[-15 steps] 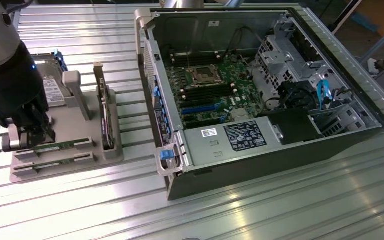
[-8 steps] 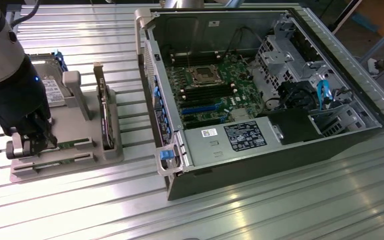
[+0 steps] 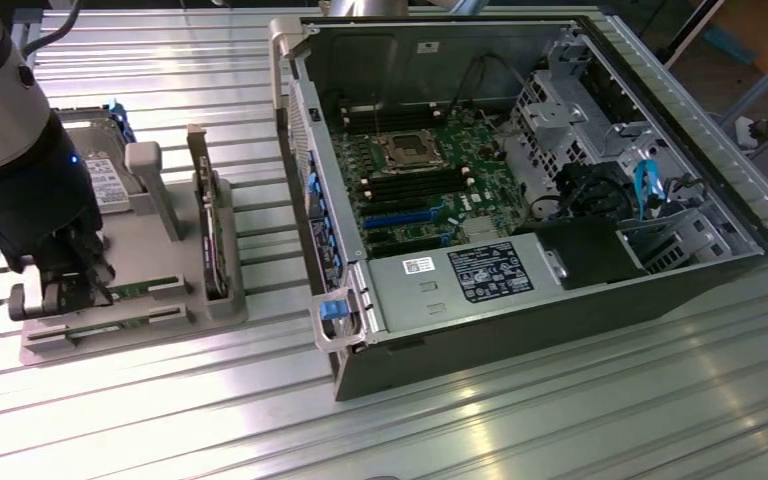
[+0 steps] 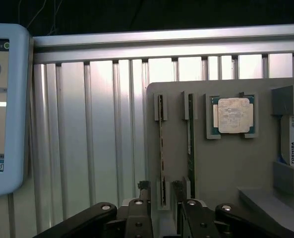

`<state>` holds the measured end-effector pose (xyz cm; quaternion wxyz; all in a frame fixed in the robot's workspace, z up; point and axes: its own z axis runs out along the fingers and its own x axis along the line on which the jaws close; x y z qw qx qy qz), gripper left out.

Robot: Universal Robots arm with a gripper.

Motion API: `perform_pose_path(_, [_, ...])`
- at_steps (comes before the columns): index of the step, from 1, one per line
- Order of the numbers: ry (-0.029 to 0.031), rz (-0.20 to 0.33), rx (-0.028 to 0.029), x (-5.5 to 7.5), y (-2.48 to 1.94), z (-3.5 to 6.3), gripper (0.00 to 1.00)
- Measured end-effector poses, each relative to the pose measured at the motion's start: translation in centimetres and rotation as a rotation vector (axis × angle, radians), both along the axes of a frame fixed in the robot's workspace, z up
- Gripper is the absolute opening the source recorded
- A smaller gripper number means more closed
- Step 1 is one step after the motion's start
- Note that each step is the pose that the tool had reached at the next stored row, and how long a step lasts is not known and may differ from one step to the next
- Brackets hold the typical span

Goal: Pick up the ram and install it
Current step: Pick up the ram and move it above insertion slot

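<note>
The arm point(image 3: 4, 120) stands at the exterior view's left with its dark wrist point(image 3: 31, 215) turned straight down — the jaws hang low beneath it, and in the wrist view the two black fingers point(image 4: 139, 220) stand parted, a clear gap between them.

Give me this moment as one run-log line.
claw: open, above thin green circuit-board ram stick | ram: in grey plastic holder, not lifted | install: not done

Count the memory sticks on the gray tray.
2 memory sticks, on edge in neighbouring slots of the gray tray: one stick below the claw, the other stick nearer the square silver chip.
</note>
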<state>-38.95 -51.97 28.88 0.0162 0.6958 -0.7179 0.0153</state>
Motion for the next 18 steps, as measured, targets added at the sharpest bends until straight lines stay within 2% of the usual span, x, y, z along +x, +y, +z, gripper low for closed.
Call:
perform_pose_path(5, [-0.0002,0.0,0.0002,0.0,0.0,-0.06,0.3])
perform_pose_path(18, [0.0002,0.0,-0.0004,0.0,0.0,-1.84,0.3])
